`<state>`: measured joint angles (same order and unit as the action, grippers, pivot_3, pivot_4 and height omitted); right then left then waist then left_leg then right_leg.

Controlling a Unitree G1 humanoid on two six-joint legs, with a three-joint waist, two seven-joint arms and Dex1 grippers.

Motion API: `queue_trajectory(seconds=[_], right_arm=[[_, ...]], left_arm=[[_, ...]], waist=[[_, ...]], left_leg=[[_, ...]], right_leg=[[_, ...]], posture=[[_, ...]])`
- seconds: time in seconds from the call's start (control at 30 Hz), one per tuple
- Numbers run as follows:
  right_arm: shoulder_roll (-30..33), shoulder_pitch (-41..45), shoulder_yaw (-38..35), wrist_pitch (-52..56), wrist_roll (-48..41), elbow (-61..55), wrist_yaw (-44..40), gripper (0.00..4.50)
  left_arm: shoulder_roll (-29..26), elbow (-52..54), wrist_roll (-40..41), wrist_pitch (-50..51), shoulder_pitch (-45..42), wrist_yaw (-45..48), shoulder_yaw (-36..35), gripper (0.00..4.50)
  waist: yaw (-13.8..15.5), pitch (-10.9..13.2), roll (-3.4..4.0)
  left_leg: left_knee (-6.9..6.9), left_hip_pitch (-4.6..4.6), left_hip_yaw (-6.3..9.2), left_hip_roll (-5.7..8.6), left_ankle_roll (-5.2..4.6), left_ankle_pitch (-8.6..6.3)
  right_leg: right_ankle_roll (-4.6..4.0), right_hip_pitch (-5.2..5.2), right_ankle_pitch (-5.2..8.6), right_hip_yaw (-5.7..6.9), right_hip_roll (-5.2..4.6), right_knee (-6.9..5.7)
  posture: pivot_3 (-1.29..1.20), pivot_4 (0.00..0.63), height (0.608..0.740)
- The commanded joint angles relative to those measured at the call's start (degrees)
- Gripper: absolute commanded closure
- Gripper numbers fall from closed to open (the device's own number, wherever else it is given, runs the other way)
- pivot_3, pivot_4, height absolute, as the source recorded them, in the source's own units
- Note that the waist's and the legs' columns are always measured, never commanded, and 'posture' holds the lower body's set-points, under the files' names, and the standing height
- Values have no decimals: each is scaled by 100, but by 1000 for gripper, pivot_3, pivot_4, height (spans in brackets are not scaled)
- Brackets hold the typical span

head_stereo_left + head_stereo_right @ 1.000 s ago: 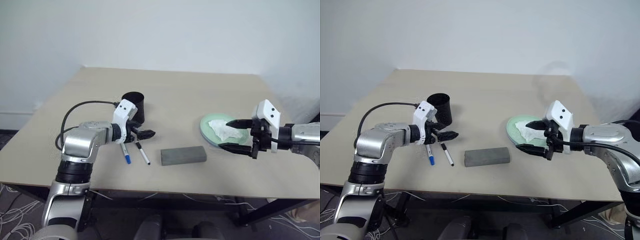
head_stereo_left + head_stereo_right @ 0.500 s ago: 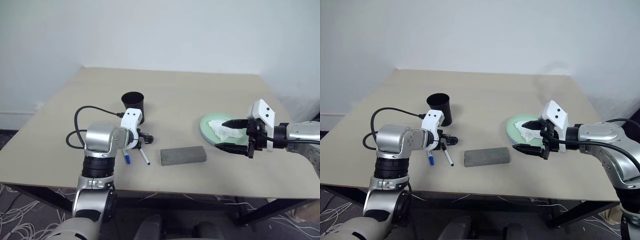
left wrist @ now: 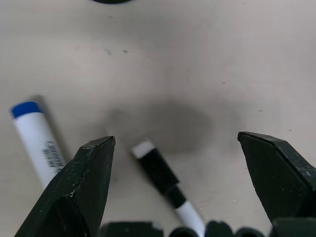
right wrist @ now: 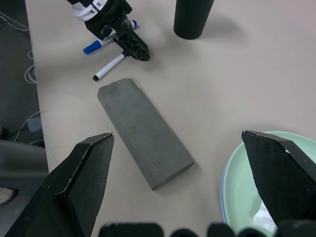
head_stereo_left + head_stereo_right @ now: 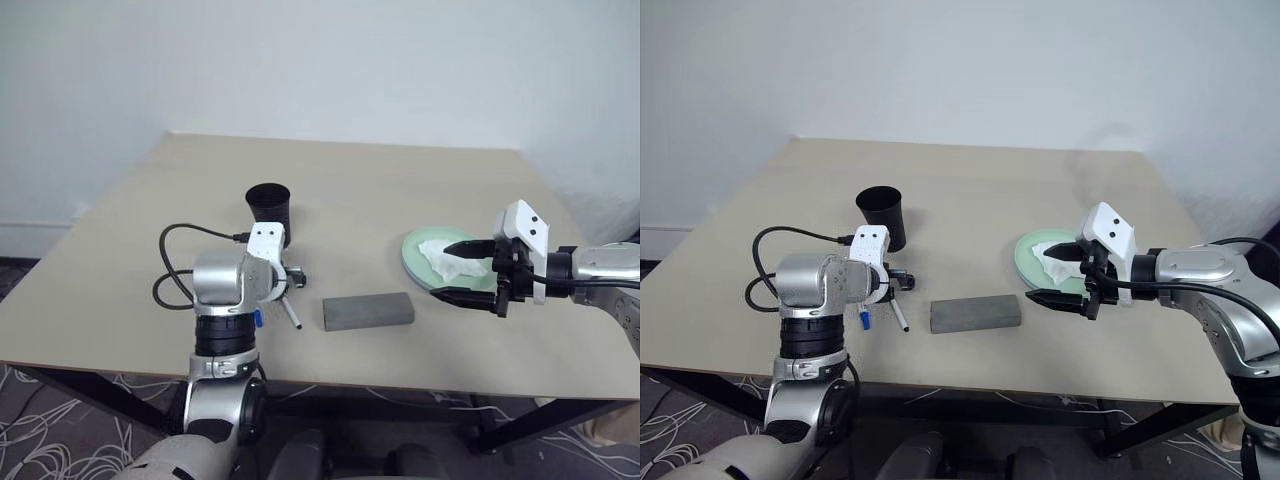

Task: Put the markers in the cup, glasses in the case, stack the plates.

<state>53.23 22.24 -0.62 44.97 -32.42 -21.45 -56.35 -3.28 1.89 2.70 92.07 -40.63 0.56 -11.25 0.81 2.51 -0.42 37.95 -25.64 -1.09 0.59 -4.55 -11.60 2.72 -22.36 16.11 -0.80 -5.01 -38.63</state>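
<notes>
Two markers lie on the desk (image 5: 400,190) in front of the black cup (image 5: 269,208): blue-capped marker (image 3: 37,136) and black-capped marker (image 3: 160,175), side by side, apart. Left tool (image 3: 173,173), fingers spread, points down over them; the black-capped marker lies between its fingers, untouched. Grey case (image 5: 368,311): closed, flat on the desk between the markers and the plates. Mint green plate (image 5: 425,265): at the desk's right, lying on a light blue plate whose rim just shows beneath; crumpled white tissue (image 5: 445,258) on top. Right tool (image 5: 470,270): fingers spread, hovering at the plate's near edge, holding nothing.
</notes>
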Motion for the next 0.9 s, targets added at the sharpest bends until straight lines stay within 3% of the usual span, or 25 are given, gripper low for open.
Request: queue_trajectory(seconds=[0.03,0.47,0.87,0.9], right_arm=[[-9,116,-94,-116,34,-36,13,0],[-67,94,-87,-161,139,22,45,0],[-124,148,-46,-191,164,36,96,0],[-127,148,-47,-190,163,31,103,0]], left_arm=[[212,183,-80,43,-113,-221,-102,279],[616,531,-194,43,280,-695,-220,279],[540,384,-222,43,572,-715,-260,4292],[498,364,-196,43,584,-681,-232,4390]], waist=[[0,0,0],[-2,0,0],[0,-5,4],[-1,-6,5]], left_leg=[[0,0,0,0,0,0],[-1,0,-1,0,0,0],[-1,2,-1,1,1,-1],[-1,2,-1,1,1,-1]], right_leg=[[0,0,0,0,0,0],[0,0,0,0,1,0],[0,2,0,0,0,1],[0,2,0,1,0,1]], posture=[[0,0,725],[0,0,725],[0,0,725],[0,0,725]])
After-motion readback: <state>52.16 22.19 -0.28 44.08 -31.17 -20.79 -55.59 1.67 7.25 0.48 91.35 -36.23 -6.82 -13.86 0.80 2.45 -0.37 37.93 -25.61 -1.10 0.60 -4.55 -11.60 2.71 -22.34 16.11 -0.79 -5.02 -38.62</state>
